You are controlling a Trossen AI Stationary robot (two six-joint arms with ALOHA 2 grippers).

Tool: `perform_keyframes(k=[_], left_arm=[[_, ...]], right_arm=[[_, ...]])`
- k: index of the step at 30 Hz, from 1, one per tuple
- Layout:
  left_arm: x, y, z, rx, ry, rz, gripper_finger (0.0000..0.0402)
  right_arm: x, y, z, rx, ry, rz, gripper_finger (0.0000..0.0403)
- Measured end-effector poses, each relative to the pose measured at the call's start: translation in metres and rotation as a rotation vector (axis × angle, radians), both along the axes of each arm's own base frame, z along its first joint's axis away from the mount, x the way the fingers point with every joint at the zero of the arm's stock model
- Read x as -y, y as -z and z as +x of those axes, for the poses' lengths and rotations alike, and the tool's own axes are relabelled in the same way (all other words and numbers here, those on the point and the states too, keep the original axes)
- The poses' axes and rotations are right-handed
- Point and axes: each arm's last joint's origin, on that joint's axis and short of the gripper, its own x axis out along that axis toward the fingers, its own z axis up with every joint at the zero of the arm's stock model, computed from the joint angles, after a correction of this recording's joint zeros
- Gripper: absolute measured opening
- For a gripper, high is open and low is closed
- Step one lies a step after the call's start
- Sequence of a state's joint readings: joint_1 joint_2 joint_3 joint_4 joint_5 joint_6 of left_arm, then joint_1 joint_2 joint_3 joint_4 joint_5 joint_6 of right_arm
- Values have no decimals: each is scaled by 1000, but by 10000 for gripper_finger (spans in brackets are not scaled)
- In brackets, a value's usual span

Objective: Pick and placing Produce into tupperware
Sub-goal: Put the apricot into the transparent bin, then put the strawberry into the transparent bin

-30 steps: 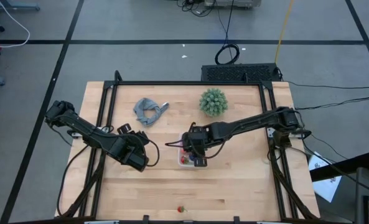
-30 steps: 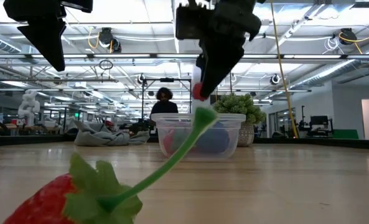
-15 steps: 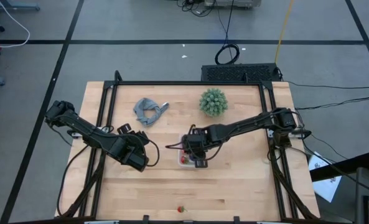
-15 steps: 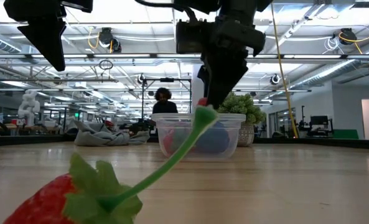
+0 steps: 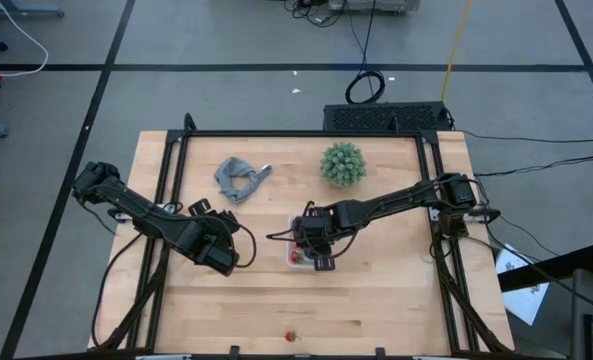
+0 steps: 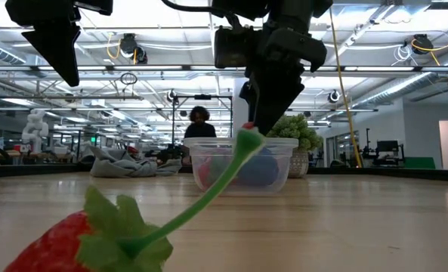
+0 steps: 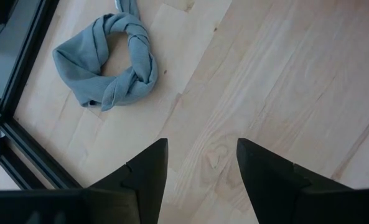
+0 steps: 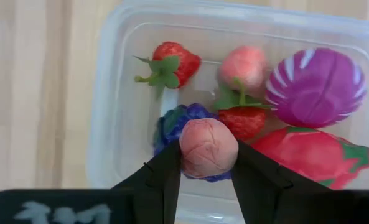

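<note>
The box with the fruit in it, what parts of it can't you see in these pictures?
- High view: the tupperware is mostly covered by the right gripper; its contents are too small to tell apart.
- Right wrist view: the pink piece held in the shut fingers hides much of the dark purple fruit; the container's near rim is behind the fingers.
- Low view: the strawberry stem crosses the container, and its wall blurs what is inside.

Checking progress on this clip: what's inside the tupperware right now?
The tupperware holds two strawberries, a pink fruit, a purple-striped piece, a dragon fruit and a dark blue piece. The right end effector, holding a pink ball, covers what lies beneath.
</note>
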State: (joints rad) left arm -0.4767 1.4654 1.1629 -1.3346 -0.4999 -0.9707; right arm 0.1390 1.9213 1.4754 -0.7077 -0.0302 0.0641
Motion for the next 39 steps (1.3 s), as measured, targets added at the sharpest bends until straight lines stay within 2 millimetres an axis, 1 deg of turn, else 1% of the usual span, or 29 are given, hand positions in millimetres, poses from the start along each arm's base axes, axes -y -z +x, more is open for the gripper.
perform_keyframes(k=[15,25,29,33,36,39], left_arm=[[0,0,0,0,0,0,198],[0,0,0,0,1,0,198],[0,0,0,-1,1,0,198],[0,0,0,-2,4,1,198],[0,0,0,-3,6,1,198],[0,0,0,-3,6,1,198]], right_arm=[[0,0,0,2,-31,-9,118],[0,-1,3,36,-61,-18,183],[-1,-2,4,56,-83,-25,193],[-1,-2,4,58,-114,-38,194],[-1,-9,5,71,-127,-42,194],[-1,-23,5,109,-130,-42,194]])
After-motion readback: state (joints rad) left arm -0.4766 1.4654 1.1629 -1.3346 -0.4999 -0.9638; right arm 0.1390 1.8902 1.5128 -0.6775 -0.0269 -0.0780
